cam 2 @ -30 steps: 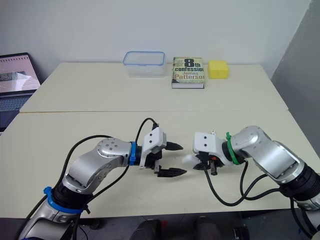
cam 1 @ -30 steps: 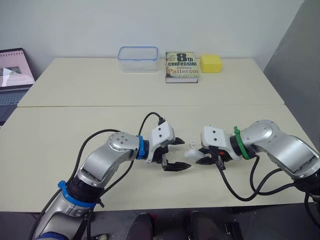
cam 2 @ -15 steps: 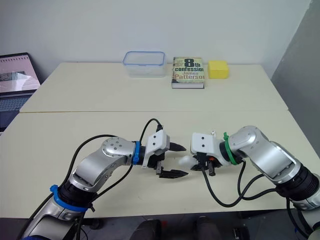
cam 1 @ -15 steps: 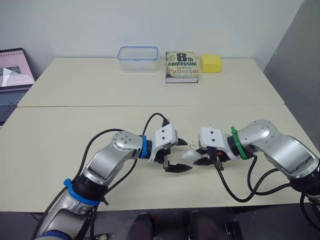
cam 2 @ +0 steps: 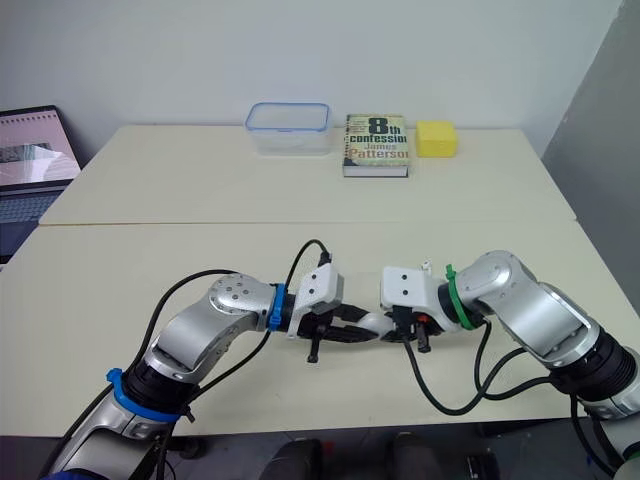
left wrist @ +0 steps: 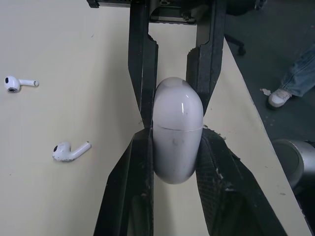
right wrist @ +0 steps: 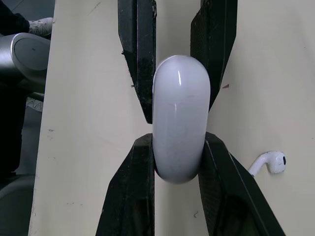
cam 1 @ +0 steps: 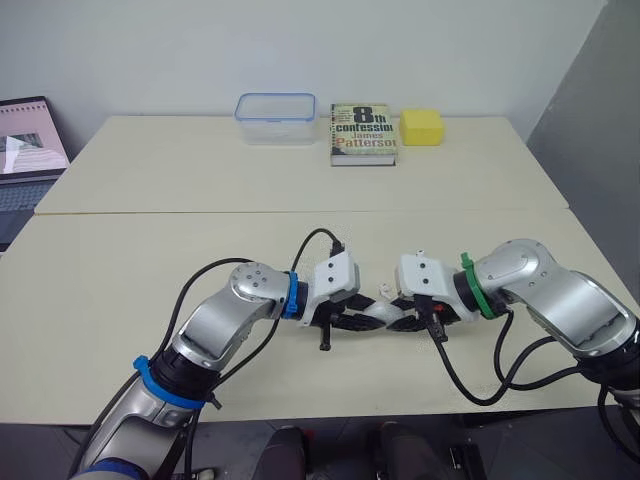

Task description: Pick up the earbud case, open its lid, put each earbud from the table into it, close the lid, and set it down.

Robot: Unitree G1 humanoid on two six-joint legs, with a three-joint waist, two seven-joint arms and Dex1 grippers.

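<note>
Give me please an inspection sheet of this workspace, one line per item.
Surface: beige table, seam across the middle.
Job's things: case, lid shut, gripped at both ends; two earbuds loose on table.
Clutter: box, book, yellow block at far edge.
Pincers: left pincer and right pincer both shut on case.
Cables: black cables loop from both wrists.
Surroundings: laptop at left; person's shoe on floor.
</note>
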